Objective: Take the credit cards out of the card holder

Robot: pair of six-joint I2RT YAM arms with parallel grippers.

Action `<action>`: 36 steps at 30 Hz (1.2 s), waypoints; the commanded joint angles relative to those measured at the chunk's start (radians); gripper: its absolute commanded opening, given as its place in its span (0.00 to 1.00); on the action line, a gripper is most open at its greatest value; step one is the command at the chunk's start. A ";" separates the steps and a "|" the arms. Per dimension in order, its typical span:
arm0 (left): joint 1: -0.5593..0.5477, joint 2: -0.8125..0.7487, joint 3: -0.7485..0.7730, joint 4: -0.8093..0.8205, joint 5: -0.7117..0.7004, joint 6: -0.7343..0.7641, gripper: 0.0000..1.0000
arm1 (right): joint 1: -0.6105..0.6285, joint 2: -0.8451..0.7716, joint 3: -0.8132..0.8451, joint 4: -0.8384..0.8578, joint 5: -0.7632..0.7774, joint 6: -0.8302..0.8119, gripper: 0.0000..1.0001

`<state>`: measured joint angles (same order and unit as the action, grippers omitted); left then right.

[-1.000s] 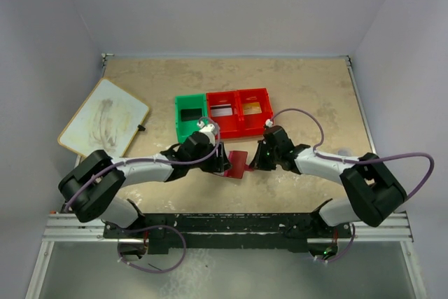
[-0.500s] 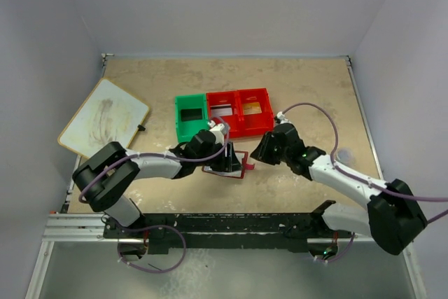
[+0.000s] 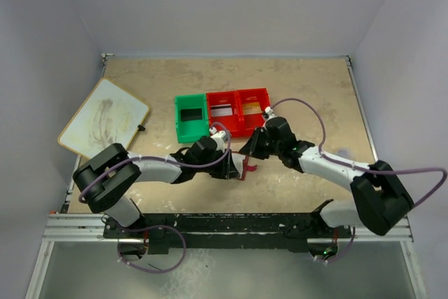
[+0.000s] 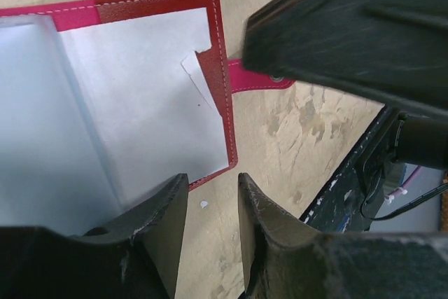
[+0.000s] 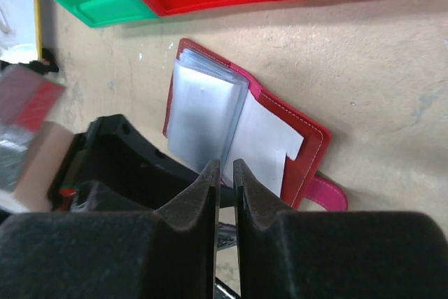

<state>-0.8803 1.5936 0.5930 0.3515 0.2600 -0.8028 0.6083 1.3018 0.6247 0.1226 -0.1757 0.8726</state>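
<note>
1. The card holder (image 5: 308,138) lies open on the table (image 3: 301,82), just near of the bin tray (image 3: 234,129) and between the two grippers.
2. A black card (image 3: 190,113), a silver card (image 3: 222,110) and a gold card (image 3: 253,108) appear to sit in the tray's left, middle and right compartments.
3. The left gripper (image 4: 213,187) has its fingers slightly apart over a corner of the holder's cover, pinching nothing visible.
4. The right gripper (image 5: 225,169) has its fingers almost pressed together in the air above the holder. No sleeve is caught.
5. The visible sleeves look empty, and only a white slip (image 4: 140,103) fills the cover pocket. The step is probably a last check through the leaves.
6. Next, the left fingers should pin the cover while the right fingers lift one thin, slippery leaf with a shallow pinch.
</note>
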 commanded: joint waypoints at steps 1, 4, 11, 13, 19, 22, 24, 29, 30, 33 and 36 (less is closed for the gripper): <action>-0.003 -0.072 -0.003 -0.022 -0.044 0.030 0.32 | 0.003 0.086 0.045 0.108 -0.090 -0.029 0.15; -0.003 -0.110 0.002 -0.062 -0.070 0.044 0.32 | 0.004 0.169 0.052 0.102 -0.092 -0.037 0.15; -0.002 -0.266 0.044 -0.274 -0.241 0.113 0.43 | 0.004 0.306 0.042 0.033 -0.014 -0.042 0.08; -0.002 -0.315 0.034 -0.318 -0.352 0.112 0.50 | 0.004 0.302 0.030 0.039 -0.007 -0.040 0.08; 0.000 -0.289 0.031 -0.375 -0.409 0.114 0.57 | 0.004 0.319 0.018 0.047 -0.005 -0.033 0.08; 0.001 -0.262 0.031 -0.361 -0.413 0.088 0.58 | 0.004 0.320 0.014 0.046 -0.002 -0.032 0.09; 0.000 -0.255 0.029 -0.352 -0.425 0.075 0.58 | 0.004 0.318 0.012 0.045 0.000 -0.032 0.08; 0.000 -0.255 0.023 -0.356 -0.460 0.059 0.58 | 0.004 0.316 0.009 0.046 0.002 -0.032 0.08; 0.000 -0.255 0.023 -0.363 -0.466 0.057 0.58 | 0.004 0.317 0.011 0.046 0.002 -0.032 0.08; 0.000 -0.252 0.009 -0.324 -0.430 0.041 0.59 | 0.003 0.315 0.013 0.046 0.001 -0.034 0.08; 0.000 -0.239 0.003 -0.302 -0.401 0.027 0.58 | 0.003 0.312 0.017 0.042 0.002 -0.035 0.08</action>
<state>-0.8795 1.3445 0.5980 -0.0154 -0.1642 -0.7464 0.6086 1.5913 0.6559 0.1970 -0.2291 0.8604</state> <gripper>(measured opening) 0.584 0.082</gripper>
